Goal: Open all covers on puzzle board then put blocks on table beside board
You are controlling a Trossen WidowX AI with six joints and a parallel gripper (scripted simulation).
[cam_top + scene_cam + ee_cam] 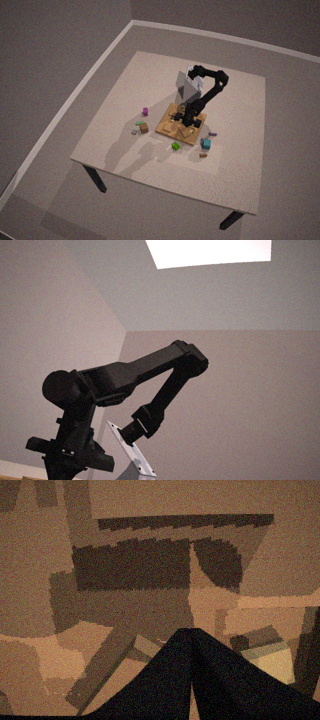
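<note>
The wooden puzzle board (160,130) lies on the table in front of the arm's base. My gripper (188,638) is shut with nothing between its fingertips, low over the board's front right part; its tips fall below the exterior view. A flat cover (184,131) there lies turned askew, beside a pale square opening (191,130) (271,664). I cannot tell whether that opening holds anything. Another cover (168,126) lies at the front left, with a small opening (172,120) behind it. A third cover (172,111) lies at the back left. The arm hides the board's back right part.
Left of the board lie a magenta block (145,111), a green piece (139,123), a brown cube (143,128) and a grey piece (134,132). A lime block (175,146) lies in front. Right are a purple piece (212,134), a teal cube (206,144) and an orange piece (203,155).
</note>
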